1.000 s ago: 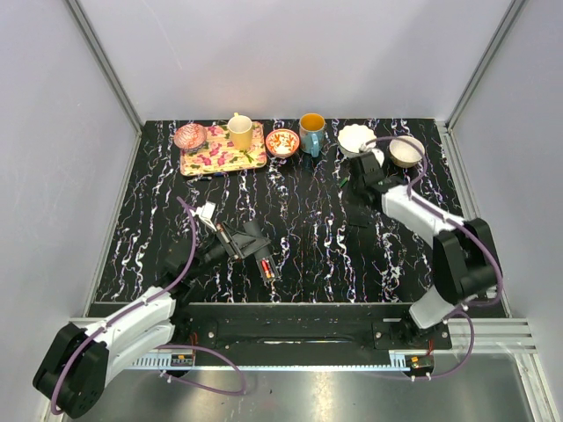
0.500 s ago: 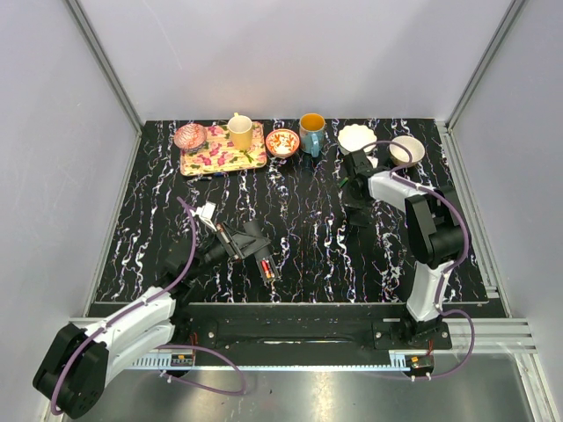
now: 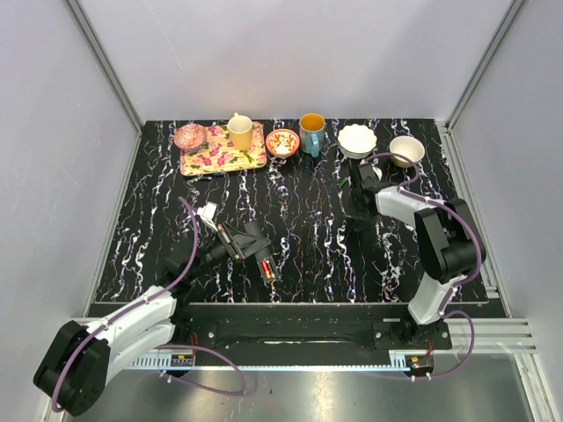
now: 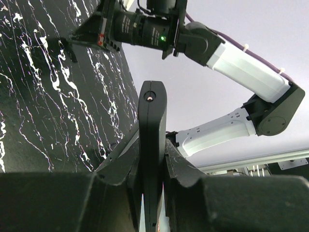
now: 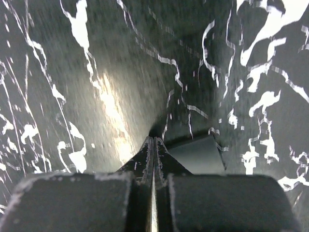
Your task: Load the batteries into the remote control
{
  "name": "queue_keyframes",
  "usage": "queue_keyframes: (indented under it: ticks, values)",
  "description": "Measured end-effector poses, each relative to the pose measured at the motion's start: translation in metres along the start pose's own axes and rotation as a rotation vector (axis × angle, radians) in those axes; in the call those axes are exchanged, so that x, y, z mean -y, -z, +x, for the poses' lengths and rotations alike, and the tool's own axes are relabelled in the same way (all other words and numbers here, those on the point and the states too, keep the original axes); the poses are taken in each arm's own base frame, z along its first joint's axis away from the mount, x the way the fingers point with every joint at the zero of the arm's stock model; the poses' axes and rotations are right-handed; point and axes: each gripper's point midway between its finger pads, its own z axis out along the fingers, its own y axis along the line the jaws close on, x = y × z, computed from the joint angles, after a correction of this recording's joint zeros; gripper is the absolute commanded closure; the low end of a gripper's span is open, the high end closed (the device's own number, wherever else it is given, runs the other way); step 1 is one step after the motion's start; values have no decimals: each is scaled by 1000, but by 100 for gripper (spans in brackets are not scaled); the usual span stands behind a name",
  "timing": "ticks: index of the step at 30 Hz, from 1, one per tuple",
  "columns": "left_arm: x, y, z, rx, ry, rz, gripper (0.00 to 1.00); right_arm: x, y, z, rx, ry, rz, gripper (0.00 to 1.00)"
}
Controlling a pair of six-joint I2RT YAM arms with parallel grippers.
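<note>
My left gripper [image 3: 249, 243] is shut on the remote control [image 3: 267, 264], a slim black bar with small red and orange marks, held at the table's near left. In the left wrist view the remote control [image 4: 152, 125] stands edge-on, clamped between both jaws. I cannot make out the batteries as separate objects. My right gripper [image 3: 356, 204] is shut on nothing and points down at the table right of centre. In the right wrist view its closed tips [image 5: 153, 141] sit just left of a flat black piece [image 5: 195, 154] lying on the table [image 5: 96, 72].
Along the back edge stand a floral tray [image 3: 224, 158] with a pink bowl [image 3: 189, 136] and a yellow cup [image 3: 239, 132], a small red-patterned bowl [image 3: 282, 142], a blue mug [image 3: 311, 134], a white bowl [image 3: 356, 141] and a cream bowl [image 3: 406, 150].
The right arm has drawn back from the bowls toward the table's middle, and its gripper has closed from slightly open to shut. The left arm holds the remote still.
</note>
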Motion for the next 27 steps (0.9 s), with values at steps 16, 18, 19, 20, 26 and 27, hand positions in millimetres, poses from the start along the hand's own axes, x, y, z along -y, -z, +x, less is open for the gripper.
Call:
queue_keyframes:
  ticks: [16,18,19,20,26,27]
  values:
    - [-3,-1,1,-4,6,-10,100,5,60,78,-90,27,-85,88]
    - [-3,-1,1,-3,5,-9,100,4,71,72,-58,7,-105,64]
    - [-3,-1,1,-3,5,-9,100,2,78,67,-32,-8,-123,59]
    - [-3,-1,1,-3,6,-9,100,-1,87,61,-3,-22,-144,56]
    - [-3,-1,1,-3,5,-9,100,-11,119,26,113,-102,-186,48]
    - [-3,-1,1,-3,5,-9,100,-9,116,22,117,-123,-157,49]
